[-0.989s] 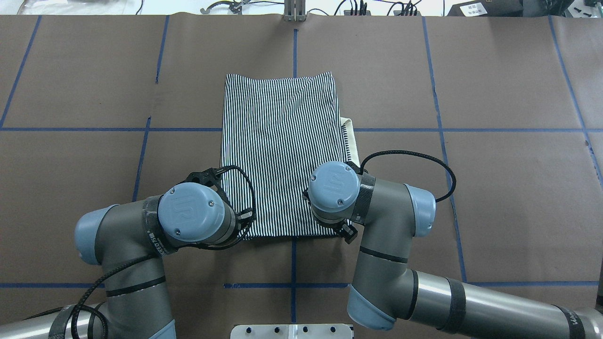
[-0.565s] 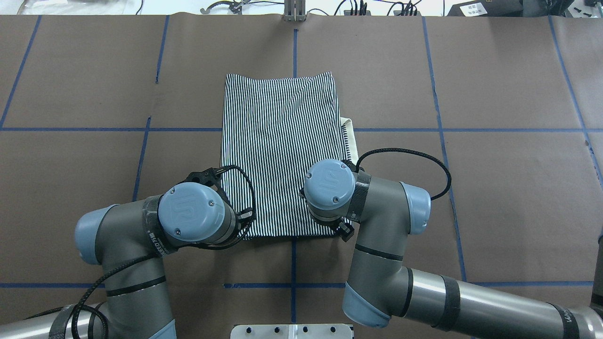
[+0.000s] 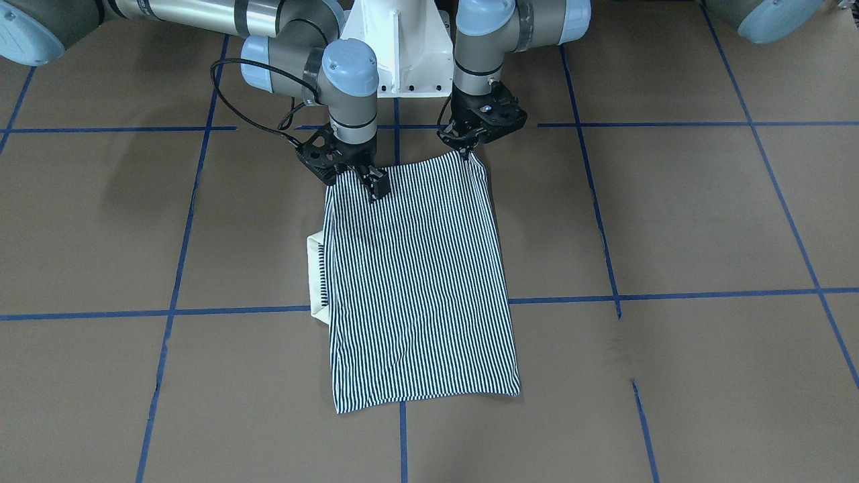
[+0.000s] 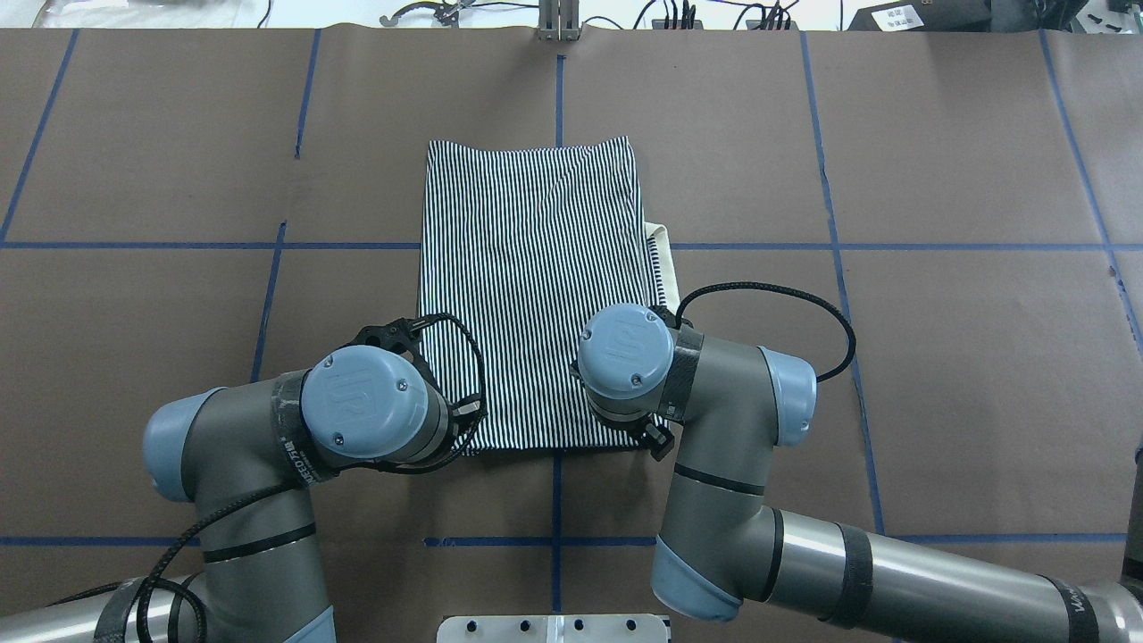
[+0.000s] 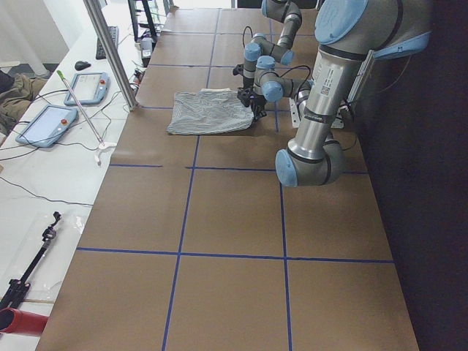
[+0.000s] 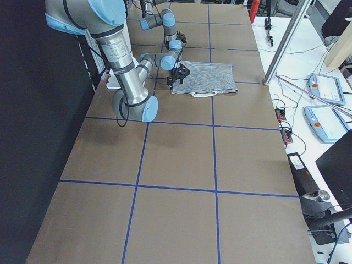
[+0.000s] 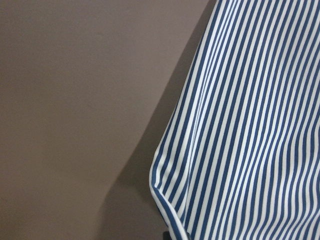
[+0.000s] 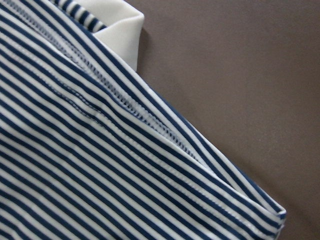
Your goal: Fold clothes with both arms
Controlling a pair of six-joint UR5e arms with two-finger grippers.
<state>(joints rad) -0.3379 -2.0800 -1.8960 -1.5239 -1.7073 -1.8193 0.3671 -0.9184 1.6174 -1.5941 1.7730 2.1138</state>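
Across the middle of the brown table [image 4: 938,357], the folded striped polo shirt [image 4: 536,268] is laid flat, with bare surface left open on every side. Its edge nearest the robot is held once: the left corner is pinched by the left gripper [image 3: 468,149], and just inside the right corner the right gripper [image 3: 376,186] is open at the cloth. A cream collar [image 4: 663,268] is seen poking out at the shirt's right side. Blue tape lines [image 4: 759,246] are seen crossing the tabletop
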